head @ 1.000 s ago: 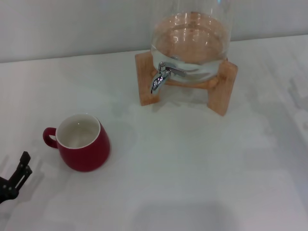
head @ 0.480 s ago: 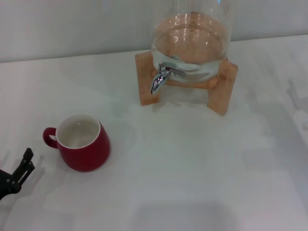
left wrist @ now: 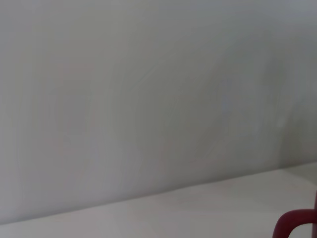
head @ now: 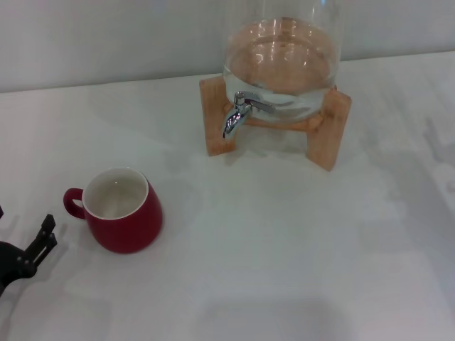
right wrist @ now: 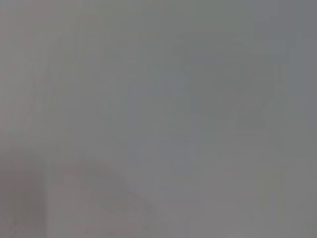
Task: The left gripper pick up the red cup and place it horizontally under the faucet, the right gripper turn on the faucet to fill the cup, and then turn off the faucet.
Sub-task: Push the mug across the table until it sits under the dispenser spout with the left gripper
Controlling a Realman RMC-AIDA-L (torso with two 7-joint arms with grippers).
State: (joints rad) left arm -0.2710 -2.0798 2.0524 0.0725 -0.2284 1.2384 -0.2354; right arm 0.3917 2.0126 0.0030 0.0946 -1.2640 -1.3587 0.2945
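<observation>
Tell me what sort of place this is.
Probably a lab test bench staged as a drinks counter: a plain white table and wall, a glass dispenser on a wooden stand, one red cup.

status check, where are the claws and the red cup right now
Left claw low beside red cup, handle side, not touching. Right claw out of view. Cup upright, empty, well short of faucet. Nothing between.

one red cup [head: 124,220], one faucet [head: 238,114], one glass dispenser [head: 284,64].

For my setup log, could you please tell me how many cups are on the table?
1. The red cup stands upright on the table's left side, well apart from the faucet.
</observation>
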